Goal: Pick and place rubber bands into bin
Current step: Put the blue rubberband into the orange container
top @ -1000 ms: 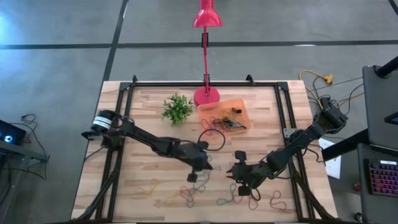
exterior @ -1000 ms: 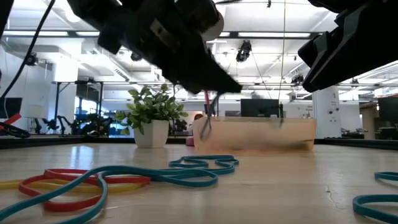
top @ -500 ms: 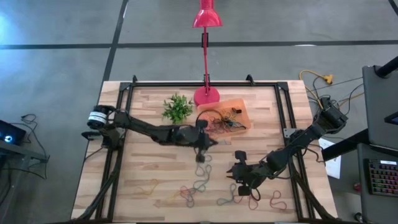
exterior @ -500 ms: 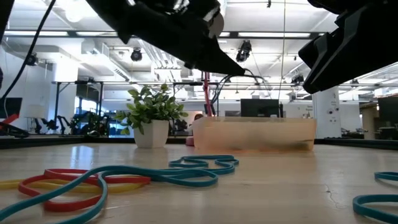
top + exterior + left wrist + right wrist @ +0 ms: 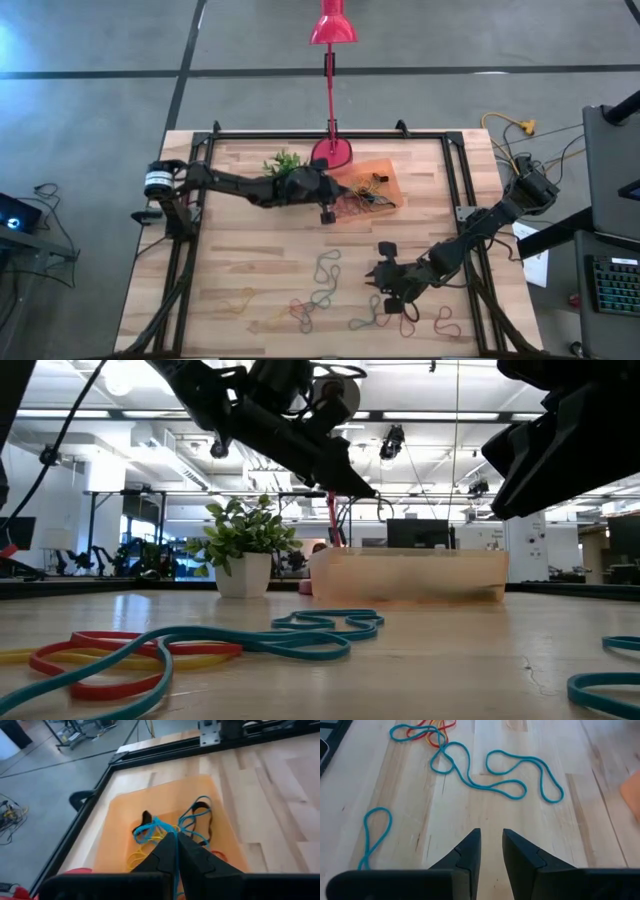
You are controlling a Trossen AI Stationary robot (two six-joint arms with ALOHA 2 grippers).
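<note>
The orange bin (image 5: 388, 172) sits by the far edge, beside the pink lamp base, with several rubber bands (image 5: 365, 195) inside; it also shows in the low view (image 5: 410, 575) and in the left wrist view (image 5: 120, 835). My left gripper (image 5: 335, 200) hovers over the bin's left end, shut on a thin band (image 5: 383, 508). More loose bands (image 5: 325, 275) lie flat along the table's near half (image 5: 200, 645). My right gripper (image 5: 378, 285) waits just above the table near them, open (image 5: 491, 845). My left gripper (image 5: 175, 837) pinches a thin band strand (image 5: 175, 881) between its two shut fingers. The fingers slant downward from the table's left. The band is lifted clear, and its loop hangs off the fingertips above the bin.
A small green plant (image 5: 283, 165) stands just left of the bin, partly under my left arm. The pink lamp base (image 5: 332, 152) is behind the bin. Black frame rails run along the table's left, right and far edges. Bare wood lies mid-table.
My left gripper has travelled from the table's middle toward the far edge and risen, carrying the looped band over to the bin's left end. It has stayed shut. The band has been lifted clear of the table. My right arm has kept still.
</note>
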